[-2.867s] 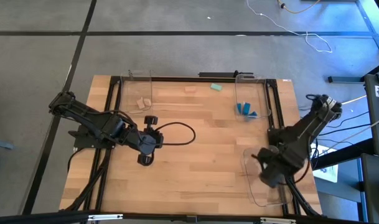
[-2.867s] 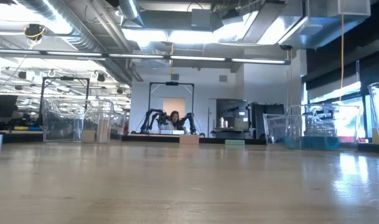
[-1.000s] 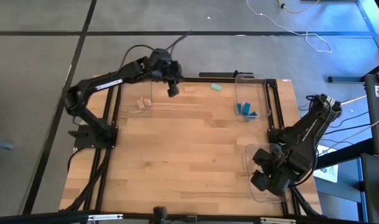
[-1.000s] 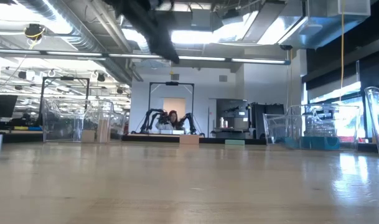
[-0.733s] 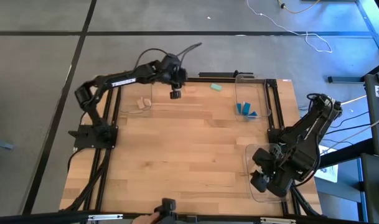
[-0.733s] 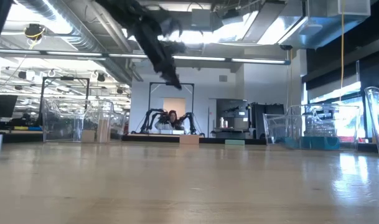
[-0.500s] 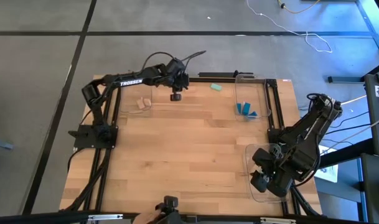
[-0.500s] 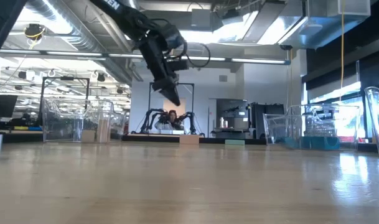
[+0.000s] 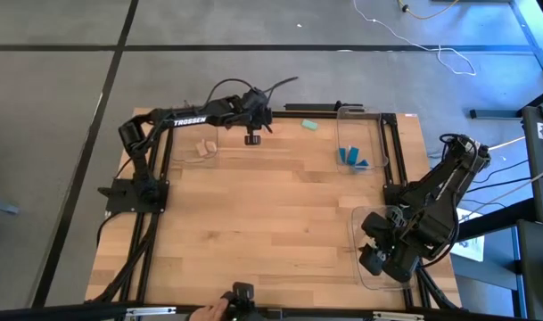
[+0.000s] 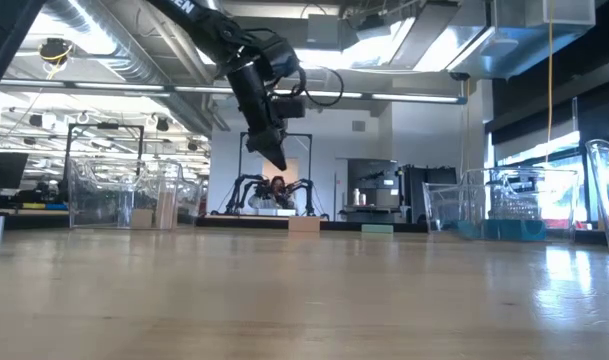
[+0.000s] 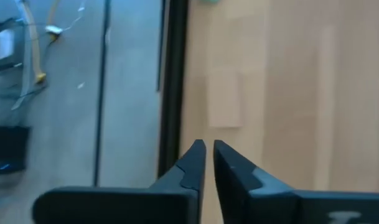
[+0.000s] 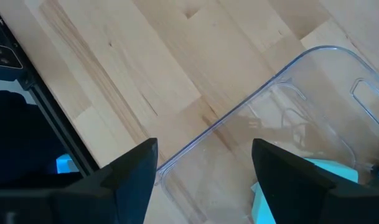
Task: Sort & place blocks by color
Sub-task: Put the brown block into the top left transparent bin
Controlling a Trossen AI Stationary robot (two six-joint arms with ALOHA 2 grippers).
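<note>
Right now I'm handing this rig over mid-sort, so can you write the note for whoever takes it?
Left gripper: nearly shut, empty, above the table's far edge, pointing at a loose tan block.
Right gripper: open, empty, waiting over the near right tray.
Done: tan blocks in the far left tray; blue blocks in the far right tray; mint blocks in the near right tray.
Left: the loose tan block and a loose mint block beside it, both still on the bare table.
</note>
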